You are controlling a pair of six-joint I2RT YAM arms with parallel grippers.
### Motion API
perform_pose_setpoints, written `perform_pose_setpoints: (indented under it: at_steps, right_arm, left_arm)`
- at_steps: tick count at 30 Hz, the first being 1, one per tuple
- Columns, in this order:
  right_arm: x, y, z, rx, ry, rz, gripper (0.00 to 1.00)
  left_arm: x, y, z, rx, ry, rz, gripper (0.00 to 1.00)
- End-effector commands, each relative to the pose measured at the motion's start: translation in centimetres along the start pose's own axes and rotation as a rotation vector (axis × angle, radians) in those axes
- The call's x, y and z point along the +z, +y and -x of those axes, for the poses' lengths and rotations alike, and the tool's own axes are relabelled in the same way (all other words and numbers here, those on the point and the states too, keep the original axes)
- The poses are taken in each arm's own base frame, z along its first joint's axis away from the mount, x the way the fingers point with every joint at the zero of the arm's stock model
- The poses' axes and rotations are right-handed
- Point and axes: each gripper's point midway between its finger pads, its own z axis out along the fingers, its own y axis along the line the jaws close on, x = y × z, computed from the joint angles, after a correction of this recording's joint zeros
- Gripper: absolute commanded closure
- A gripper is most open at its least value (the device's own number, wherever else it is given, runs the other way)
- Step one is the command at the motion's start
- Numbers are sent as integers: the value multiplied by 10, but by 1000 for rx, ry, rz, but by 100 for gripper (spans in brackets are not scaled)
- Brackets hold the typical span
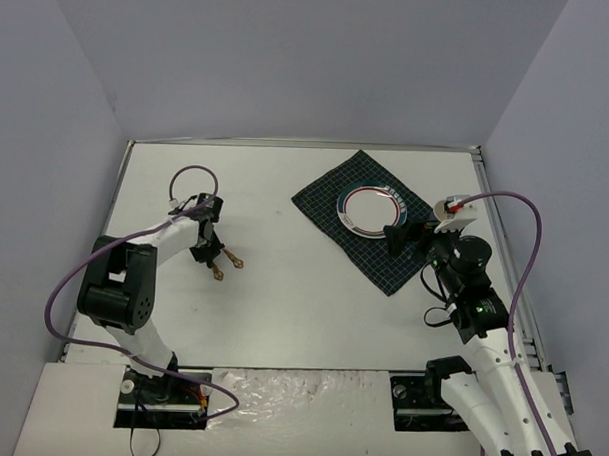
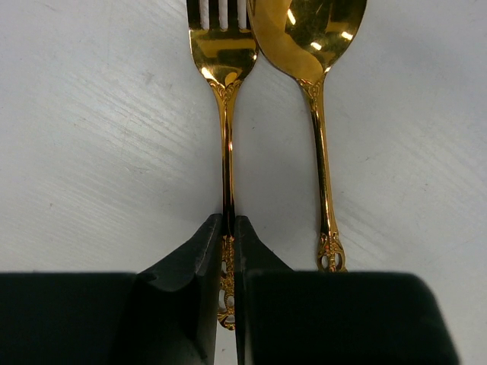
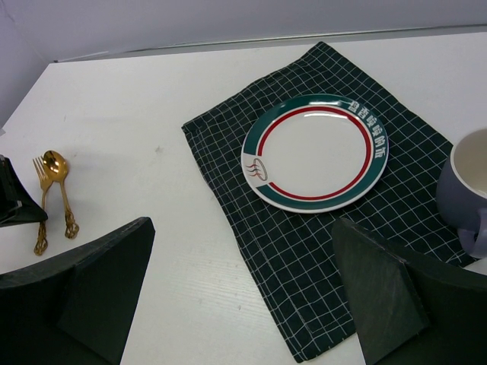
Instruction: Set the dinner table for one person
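A gold fork and a gold spoon lie side by side on the white dinner table, at its left. They show as gold cutlery in the top view. My left gripper is shut on the fork's handle near its end; the spoon lies free just to the right. My right gripper is open and empty, above the near edge of a dark green checked cloth. A white plate with a green and red rim sits on the cloth.
A lavender mug stands at the cloth's right edge, close beside my right gripper. The cloth and plate lie at the back right. Grey walls enclose the table on three sides.
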Motion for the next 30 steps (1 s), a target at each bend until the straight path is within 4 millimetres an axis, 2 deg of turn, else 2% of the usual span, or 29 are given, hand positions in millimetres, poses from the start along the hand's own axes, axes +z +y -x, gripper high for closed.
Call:
perform_pose_setpoints:
  at_steps: [1,6,9,13,16,18,22,23,24,27,28,30]
  right_arm:
    - [-1,7,20,-22,-75,17,0]
    - [-2,8,22,-23,-78,19,0]
    - [-3,8,23,-24,-81,19,0]
    - [-5,9,24,-25,-86,20,0]
    - [-8,10,26,-25,-92,22,0]
    - [-9,11,27,-22,-96,25,0]
    - [-11,14,30,-16,-103,36,0]
    - [-12,14,31,-16,-104,37,0]
    - [-13,15,33,-14,-108,39,0]
    - [-16,16,36,-11,-117,38,0]
    - [-17,16,36,-10,-118,38,0]
    - [-19,15,39,-5,-131,32,0]
  left_arm:
    - [3,34,-33,47,112,108,100]
    - [-15,51,-28,60,78,150,100]
    - [-28,67,-16,31,33,168,100]
    - [-34,88,-9,-12,25,182,100]
    - [-48,95,6,-1,-30,178,100]
    - [-60,92,18,25,-75,150,100]
    - [-94,70,53,98,-190,46,100]
    - [-94,70,53,98,-190,46,100]
    - [-104,61,62,136,-218,16,100]
    - [-126,25,76,234,-278,-100,100]
    - [-128,22,76,241,-282,-109,100]
    - [-147,-22,82,362,-327,-202,100]
